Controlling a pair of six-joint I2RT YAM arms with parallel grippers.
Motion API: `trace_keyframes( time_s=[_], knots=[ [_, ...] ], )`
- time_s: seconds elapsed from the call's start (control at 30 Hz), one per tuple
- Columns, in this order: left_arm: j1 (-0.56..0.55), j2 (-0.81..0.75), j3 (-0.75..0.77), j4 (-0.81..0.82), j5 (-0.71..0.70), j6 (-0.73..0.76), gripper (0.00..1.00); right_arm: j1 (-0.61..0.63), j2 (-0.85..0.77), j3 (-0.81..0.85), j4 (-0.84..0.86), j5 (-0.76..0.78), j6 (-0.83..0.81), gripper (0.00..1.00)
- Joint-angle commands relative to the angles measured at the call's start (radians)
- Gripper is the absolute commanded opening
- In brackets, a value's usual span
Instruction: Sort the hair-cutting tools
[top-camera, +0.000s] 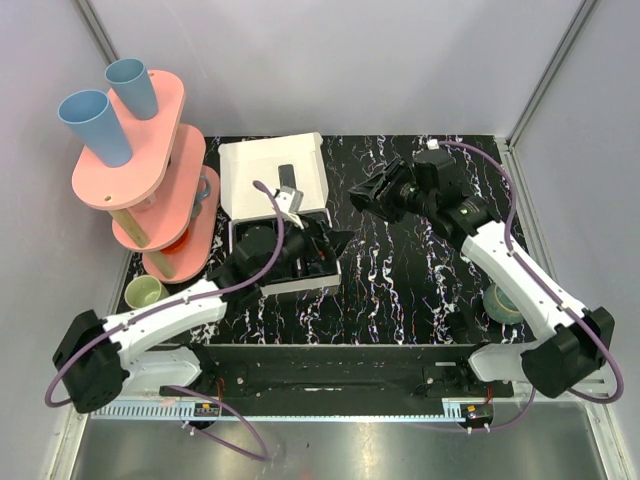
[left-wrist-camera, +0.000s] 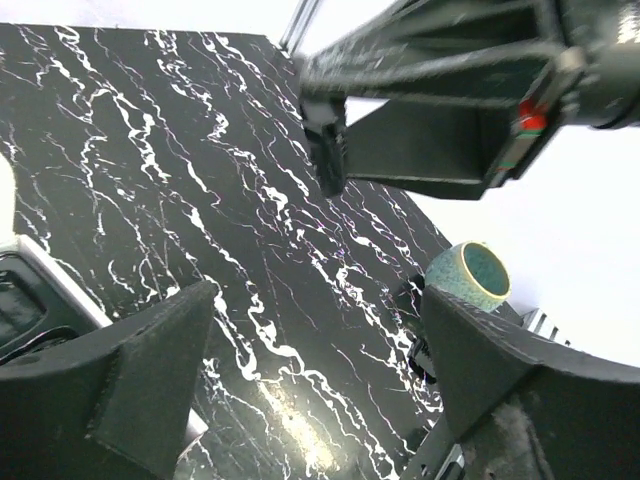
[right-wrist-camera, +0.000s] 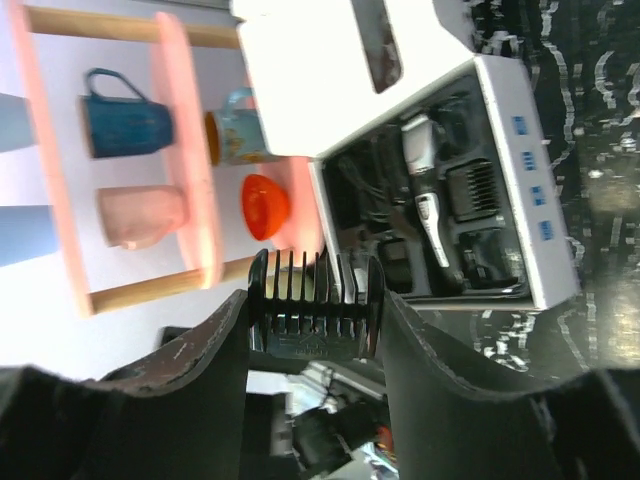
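While one black comb attachment is clamped across its base between the fingers of the right gripper, its teeth are seen pointing upward in the right wrist view. This held piece is kept to the right of the white box, apart from it and above the black marbled worktop. A slim clipper with a pale head is seated lengthwise in the black moulded tray of the box. Two more comb attachments are lodged in recesses just beside it, on the side nearer the box wall. The lid of the box is folded back flat at the far side. The left gripper is positioned over the tray, and its fingers are spread wide with nothing between them. Through that gap the worktop is visible in the left wrist view. A dark teal bowl is located at the right edge of the worktop, beside the right arm. A pink tiered shelf is placed to the left of the box. Two blue cups are stood upright on its top tier, and mugs and an orange bowl are stored on the lower tiers. A pale green cup is set on the worktop near the foot of the shelf.
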Motion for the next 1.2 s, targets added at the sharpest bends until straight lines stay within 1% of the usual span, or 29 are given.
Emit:
trace_keyframes(
  time_s=[0.0,0.03,0.13,0.17,0.27,0.4,0.5,0.6,0.73,0.97,1.17],
  knots=[
    [-0.043,0.076,0.085,0.17,-0.06,0.032,0.84,-0.003,-0.08,-0.003,0.079,-0.062,0.124,0.25],
    [-0.045,0.084,0.093,0.179,-0.075,0.034,0.78,-0.003,-0.088,-0.003,0.079,-0.062,0.131,0.25],
    [-0.057,0.093,0.099,0.231,-0.117,0.034,0.68,-0.003,-0.113,-0.009,0.079,-0.054,0.151,0.25],
    [-0.063,0.093,0.101,0.239,-0.132,0.035,0.62,-0.003,-0.117,-0.01,0.079,-0.054,0.156,0.24],
    [-0.083,0.088,0.099,0.263,-0.152,0.037,0.57,-0.003,-0.119,-0.01,0.081,-0.064,0.164,0.24],
    [-0.115,0.082,0.094,0.28,-0.192,0.045,0.56,-0.001,-0.116,-0.012,0.079,-0.067,0.171,0.24],
    [-0.118,0.085,0.101,0.293,-0.209,0.057,0.55,-0.003,-0.116,-0.01,0.087,-0.068,0.17,0.24],
    [-0.118,0.096,0.124,0.285,-0.233,0.072,0.51,-0.003,-0.108,-0.004,0.09,-0.076,0.158,0.24],
    [-0.118,0.113,0.151,0.28,-0.273,0.072,0.41,-0.003,-0.108,-0.004,0.09,-0.076,0.153,0.24],
    [-0.118,0.174,0.214,0.248,-0.272,0.081,0.38,-0.003,-0.102,-0.004,0.093,-0.079,0.147,0.24],
    [-0.118,0.197,0.248,0.219,-0.266,0.062,0.31,-0.003,-0.102,-0.003,0.098,-0.074,0.145,0.24]
  ],
)
